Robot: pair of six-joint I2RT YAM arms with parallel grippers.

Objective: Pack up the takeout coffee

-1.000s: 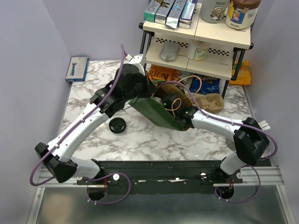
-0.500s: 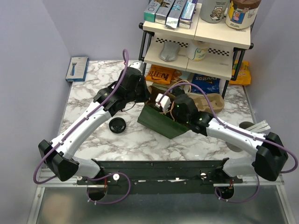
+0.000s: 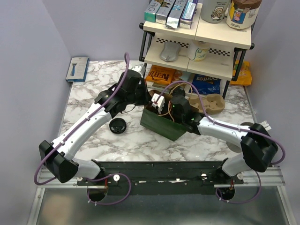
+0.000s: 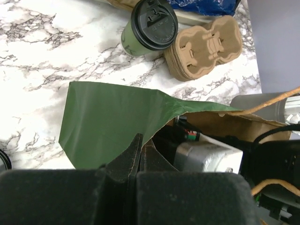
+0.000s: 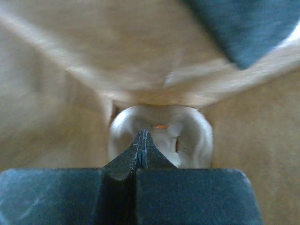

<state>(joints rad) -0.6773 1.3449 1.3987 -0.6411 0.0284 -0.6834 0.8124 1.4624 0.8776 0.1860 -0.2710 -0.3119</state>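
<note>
The takeout coffee (image 4: 147, 29), a dark-green cup with its black lid on, stands on the marble beside the brown cup carriers (image 4: 206, 47). In the top view its lid shows behind the bag. A dark-green paper bag (image 3: 161, 125) with a brown inside stands mid-table. My left gripper (image 4: 139, 143) is shut on the bag's rim (image 4: 159, 101), holding it up. My right gripper (image 5: 143, 136) is shut with nothing between its fingers and reaches deep inside the bag, over a blurred pale rounded shape (image 5: 187, 136). The right wrist (image 3: 180, 108) fills the bag's mouth.
A loose black lid (image 3: 117, 126) lies on the marble left of the bag. Cup carriers (image 3: 212, 103) sit right of it. A two-tier rack (image 3: 197, 40) with boxes and jars stands at the back, snack packs (image 3: 161, 74) under it. A razor pack (image 3: 77, 68) lies far left.
The right arm has raised its gripper a little inside the bag. The bag went from lying slanted to standing with its mouth open. The left gripper kept hold of the rim.
</note>
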